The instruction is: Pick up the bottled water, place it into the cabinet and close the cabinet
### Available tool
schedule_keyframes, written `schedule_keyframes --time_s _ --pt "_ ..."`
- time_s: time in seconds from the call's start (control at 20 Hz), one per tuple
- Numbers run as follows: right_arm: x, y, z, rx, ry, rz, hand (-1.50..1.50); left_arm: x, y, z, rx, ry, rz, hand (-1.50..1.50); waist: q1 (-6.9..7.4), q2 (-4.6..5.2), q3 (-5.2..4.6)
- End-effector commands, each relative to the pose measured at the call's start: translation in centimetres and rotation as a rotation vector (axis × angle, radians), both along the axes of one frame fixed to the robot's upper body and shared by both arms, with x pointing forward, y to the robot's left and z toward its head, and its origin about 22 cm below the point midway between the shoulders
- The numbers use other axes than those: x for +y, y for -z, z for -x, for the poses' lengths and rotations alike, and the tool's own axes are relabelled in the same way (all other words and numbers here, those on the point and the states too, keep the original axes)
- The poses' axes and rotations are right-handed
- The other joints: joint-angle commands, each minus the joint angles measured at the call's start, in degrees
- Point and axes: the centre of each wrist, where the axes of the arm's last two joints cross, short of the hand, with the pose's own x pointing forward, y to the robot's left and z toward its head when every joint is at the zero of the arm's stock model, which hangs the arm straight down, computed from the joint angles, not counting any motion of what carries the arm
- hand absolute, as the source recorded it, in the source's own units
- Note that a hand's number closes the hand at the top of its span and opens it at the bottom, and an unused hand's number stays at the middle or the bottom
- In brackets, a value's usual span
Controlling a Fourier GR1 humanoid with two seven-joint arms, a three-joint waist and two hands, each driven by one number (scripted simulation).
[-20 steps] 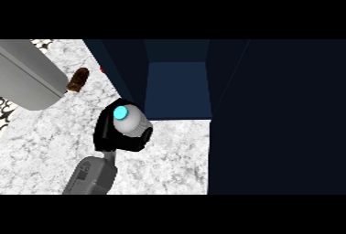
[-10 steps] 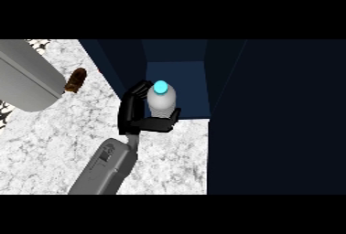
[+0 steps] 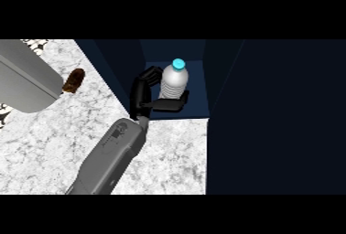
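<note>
The bottled water [image 3: 174,84], clear with a cyan cap, stands upright inside the opening of the dark blue cabinet [image 3: 197,106]. My left hand [image 3: 140,93] is shut on it: the fingers wrap its left and far side and the thumb crosses its base in front. The grey forearm runs in from the lower left over the marble counter [image 3: 54,141]. Whether the bottle rests on the cabinet floor cannot be told. The cabinet's door [image 3: 283,119] stands open as a broad dark panel on the right. My right hand is out of sight.
A large grey rounded object [image 3: 24,77] lies at the upper left of the counter. A small brown item [image 3: 73,80] sits beside it. The cabinet's left wall [image 3: 118,64] stands close behind my hand.
My left hand has carried the bottle away from me and to the right, from above the counter into the cabinet opening. The forearm has stretched further in.
</note>
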Motion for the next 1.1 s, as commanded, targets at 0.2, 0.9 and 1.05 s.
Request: schedule_keyframes --time_s 0.2,0.9,1.05 --pt "2.1 -3.1 0.2 -0.048 -0.039 -0.052 -1.5 -0.1 -0.6 -3.0 0.034 -0.027 -0.015 1.5 0.16 0.16 -0.02" --pt "2.1 -1.2 -0.1 -0.062 -0.068 -0.05 -1.5 0.0 -1.1 -6.3 -0.011 -0.139 -0.152 1.5 -1.89 0.88 -0.01" --pt "1.9 -2.0 0.1 -0.061 -0.081 -0.052 -1.5 -0.8 -2.6 -7.0 -0.011 -0.124 -0.205 -1.5 -2.28 0.93 -0.03"
